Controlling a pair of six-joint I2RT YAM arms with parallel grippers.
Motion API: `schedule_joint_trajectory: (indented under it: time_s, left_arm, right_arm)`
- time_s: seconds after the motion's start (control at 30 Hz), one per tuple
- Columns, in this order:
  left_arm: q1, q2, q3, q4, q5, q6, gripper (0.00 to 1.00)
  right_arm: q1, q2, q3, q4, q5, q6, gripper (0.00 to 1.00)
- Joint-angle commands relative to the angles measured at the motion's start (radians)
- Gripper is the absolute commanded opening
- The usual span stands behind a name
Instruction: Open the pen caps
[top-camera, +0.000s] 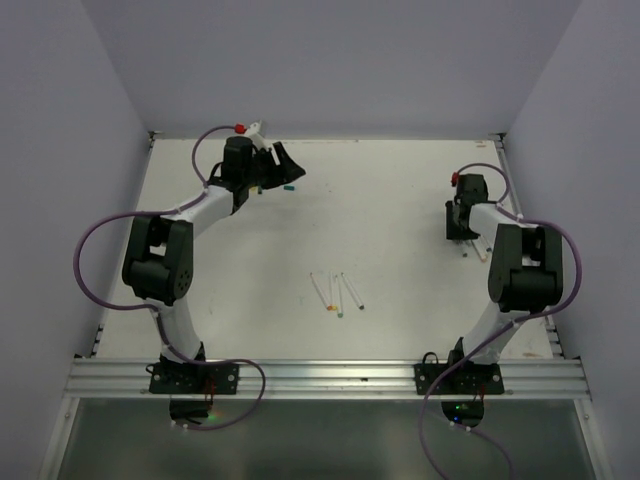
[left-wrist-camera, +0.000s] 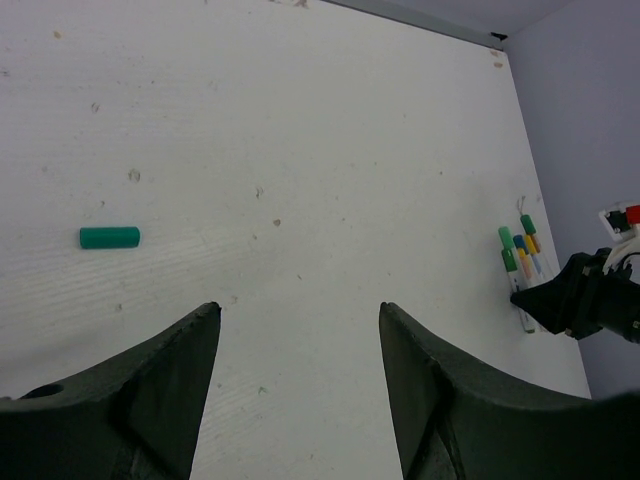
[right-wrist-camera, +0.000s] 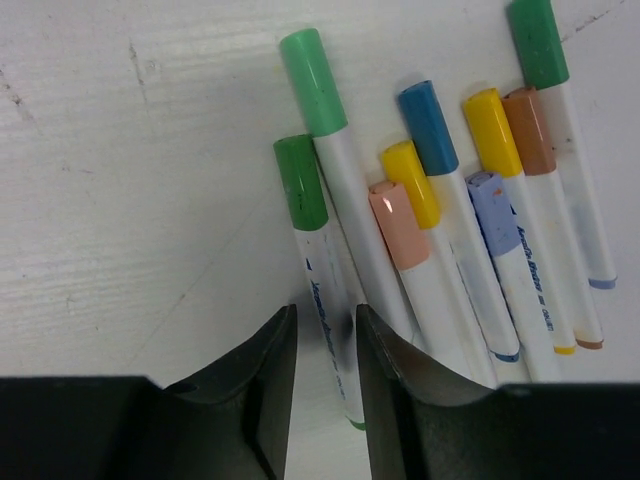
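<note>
Pen caps (right-wrist-camera: 425, 125) sit on bunched pens (right-wrist-camera: 450, 270) at the counter's (top-camera: 400, 200) 3 o'clock. Left hand (left-wrist-camera: 298, 312), at 11 o'clock, is spread and empty. Right hand (right-wrist-camera: 325, 318) straddles the dark-green-capped pen (right-wrist-camera: 318, 265); whether it pinches, I cannot tell. A loose green cap (left-wrist-camera: 110, 237) lies near the left hand.

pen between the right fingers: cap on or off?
On. The dark green cap sits on its white barrel, which runs between the fingers of the right gripper.
</note>
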Motion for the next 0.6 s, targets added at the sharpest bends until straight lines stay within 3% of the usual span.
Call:
schedule_joint_trajectory:
  time_s: [0.0, 0.27, 0.57]
  left_arm:
    - [0.002, -0.039, -0.011, 0.059, 0.034, -0.015, 0.68]
    - [0.002, -0.049, -0.025, 0.071, 0.054, -0.025, 0.67]
    - [0.002, -0.060, -0.048, 0.086, 0.075, -0.031, 0.67]
  right_arm:
    - [-0.005, 0.076, 0.009, -0.088, -0.081, -0.003, 0.34]
    - [-0.007, 0.109, 0.039, -0.167, -0.121, -0.006, 0.27]
    - [-0.008, 0.063, -0.012, -0.207, -0.158, 0.021, 0.26]
